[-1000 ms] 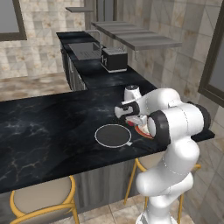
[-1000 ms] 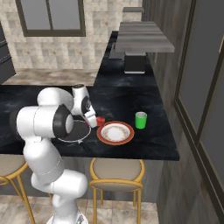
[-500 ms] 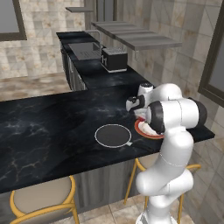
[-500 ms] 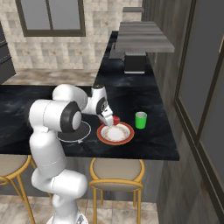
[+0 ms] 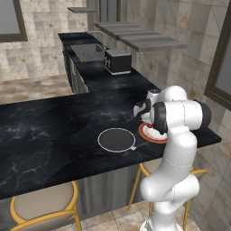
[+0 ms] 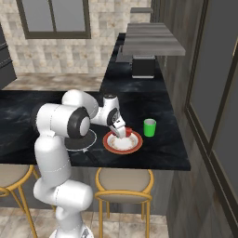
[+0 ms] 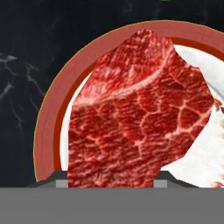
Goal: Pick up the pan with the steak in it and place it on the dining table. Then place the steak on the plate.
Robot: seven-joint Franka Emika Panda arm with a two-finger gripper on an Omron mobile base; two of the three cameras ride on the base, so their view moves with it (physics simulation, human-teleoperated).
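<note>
Holding the small chunk of raw red marbled steak point(image 7: 138, 113), my end effector point(image 6: 120, 131) sits over the round white plate with the reddish-brown rim point(image 6: 135, 146), near the centre in the right base view. My fingers are clamped on the meat: in the hand view it hangs right in front of the camera and covers most of the plate's point(image 7: 46, 131) white centre, with the rim arcing from lower left up to the upper right. I can't tell from these views whether the steak is already touching the plate or just above it.

My worry is the release. If I let go while the meat is off the plate's middle or too high, I judge it could land on the rim and tip onto the black marble-look bench point(image 5: 49, 131). Marbled raw meat may also stick to one finger and get dragged as I lift away. The small green cup point(image 6: 149, 127) stands just beside the plate at its right in the right base view, so a wide swing out could knock it.

In the hand view, the steak's long axis runs from the lower left up to a blunt point at upper centre, with its broad end at the bottom.

The round shallow black pan with the thin pale rim point(image 5: 116, 139) sits empty on the bench, left of the plate in the left base view.
</note>
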